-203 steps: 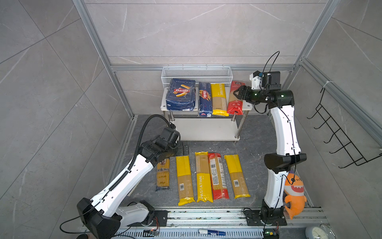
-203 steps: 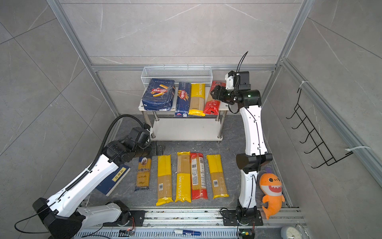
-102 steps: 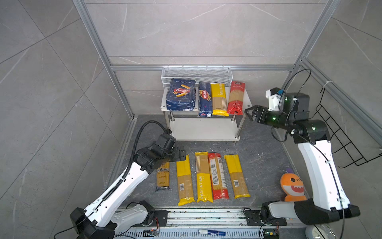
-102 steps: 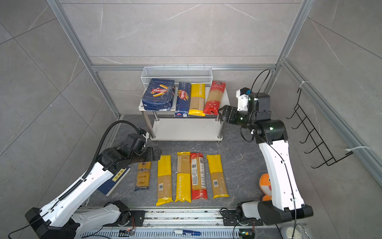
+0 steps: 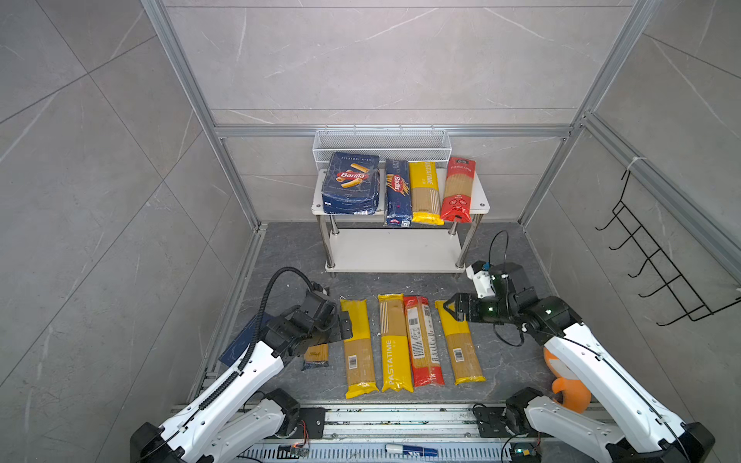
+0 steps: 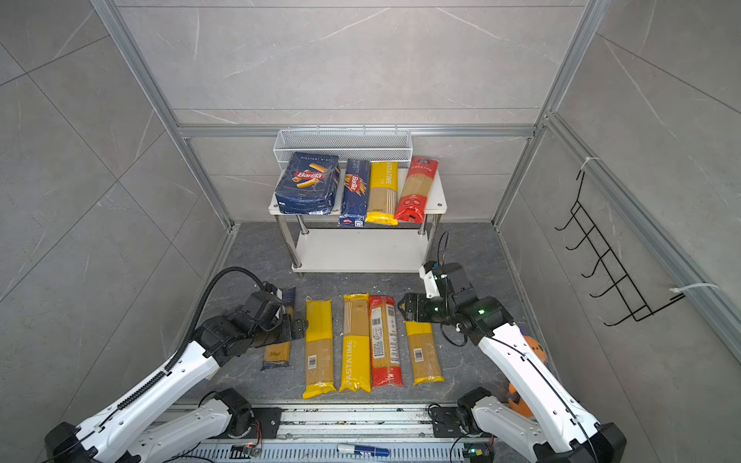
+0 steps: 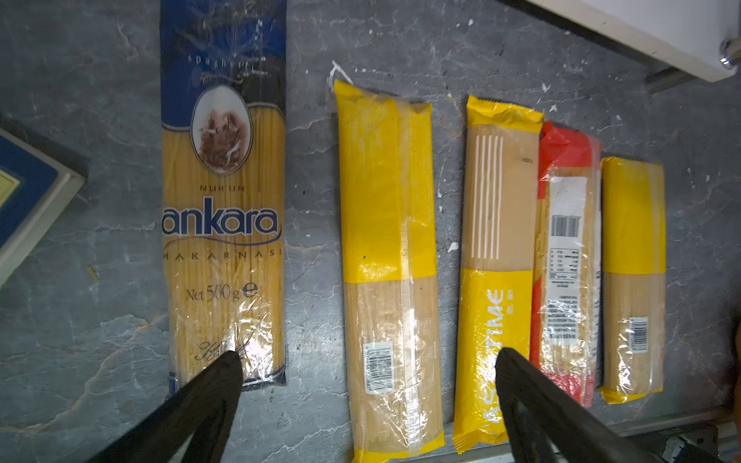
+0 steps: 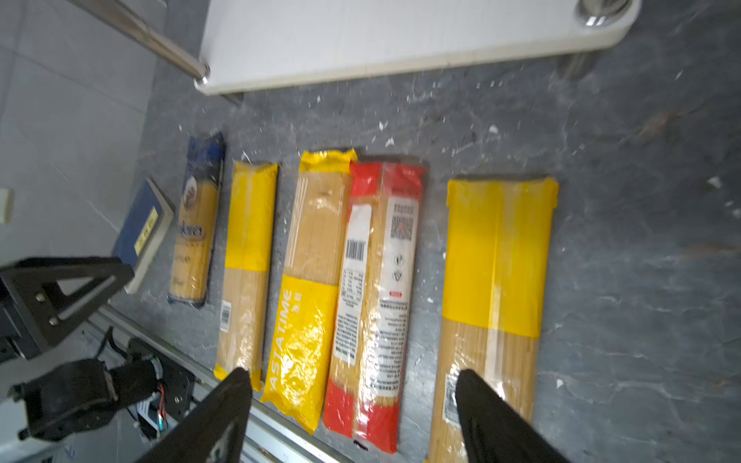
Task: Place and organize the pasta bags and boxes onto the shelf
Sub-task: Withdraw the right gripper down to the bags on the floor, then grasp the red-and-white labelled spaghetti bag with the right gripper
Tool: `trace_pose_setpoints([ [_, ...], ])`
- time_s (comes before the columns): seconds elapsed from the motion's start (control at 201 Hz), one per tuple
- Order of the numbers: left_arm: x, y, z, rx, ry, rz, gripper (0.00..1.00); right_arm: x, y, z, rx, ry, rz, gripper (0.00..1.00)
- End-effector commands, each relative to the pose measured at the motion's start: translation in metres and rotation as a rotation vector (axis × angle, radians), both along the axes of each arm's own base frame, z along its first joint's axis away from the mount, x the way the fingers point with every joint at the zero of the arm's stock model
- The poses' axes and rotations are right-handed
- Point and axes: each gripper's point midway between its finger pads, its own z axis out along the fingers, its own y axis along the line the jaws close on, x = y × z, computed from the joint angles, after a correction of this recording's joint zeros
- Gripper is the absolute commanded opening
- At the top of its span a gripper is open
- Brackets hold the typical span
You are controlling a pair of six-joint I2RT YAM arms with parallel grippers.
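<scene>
Tally by kind, pasta first.
Two Barilla boxes (image 5: 351, 183), four yellow bags (image 5: 395, 344), two red bags (image 5: 458, 188) and one blue ankara bag (image 7: 222, 224); one white shelf (image 5: 393, 250), one mesh basket (image 5: 381, 140), one hook rack (image 5: 657, 264), one orange plush (image 5: 569, 395), one book (image 7: 28, 192).

Shelf's lower board (image 5: 395, 250) lay bare, open in front between the chrome legs (image 5: 328, 244). Top board (image 5: 482, 199) crowded; bare strip at right end beside upper red bag (image 5: 458, 188). Mesh basket (image 5: 381, 141) walled its back. Floor gap showed between ankara bag (image 7: 222, 240) and neighbouring yellow bag (image 7: 387, 248).

White arms (image 5: 240, 373), black joints (image 5: 288, 332), black left pincer (image 7: 367, 354) and right pincer (image 8: 353, 373), corrugated cable (image 5: 288, 270)
</scene>
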Motion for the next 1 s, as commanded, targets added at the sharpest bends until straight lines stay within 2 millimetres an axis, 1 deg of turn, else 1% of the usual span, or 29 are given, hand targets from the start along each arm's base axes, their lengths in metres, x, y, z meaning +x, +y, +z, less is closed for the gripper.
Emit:
trace_pose_setpoints([
  [0.0,0.001,-0.006,-0.006,-0.066,0.01,0.038,1.0,-0.005,0.011,-0.028,0.011,0.024,-0.018,0.82],
  [0.055,-0.002,-0.007,-0.011,-0.075,0.024,0.041,0.99,-0.011,0.016,-0.045,-0.003,0.048,-0.005,0.82],
  [0.124,-0.005,-0.004,-0.015,-0.076,0.033,0.05,0.99,-0.017,0.023,-0.062,-0.01,0.071,0.006,0.82],
  [0.194,-0.007,-0.001,-0.015,-0.077,0.026,0.058,1.0,-0.023,0.033,-0.079,-0.024,0.093,0.026,0.82],
  [0.274,-0.009,0.003,-0.012,-0.072,0.014,0.066,1.0,-0.027,0.034,-0.094,-0.11,0.098,0.03,0.83],
  [0.448,-0.012,0.011,-0.002,-0.059,-0.011,0.072,1.0,-0.032,0.045,-0.118,-0.224,0.092,0.052,0.84],
  [0.602,-0.012,0.012,0.003,-0.044,-0.016,0.061,1.0,-0.039,0.054,-0.14,-0.291,0.11,0.062,0.85],
  [0.717,-0.012,0.012,0.006,-0.039,-0.021,0.057,1.0,-0.046,0.054,-0.154,-0.343,0.124,0.059,0.85],
  [0.866,-0.01,0.012,0.008,-0.037,-0.03,0.052,1.0,-0.059,0.057,-0.171,-0.366,0.152,0.067,0.86],
  [0.991,-0.009,0.012,0.008,-0.034,-0.032,0.053,1.0,-0.064,0.055,-0.188,-0.431,0.172,0.061,0.86],
])
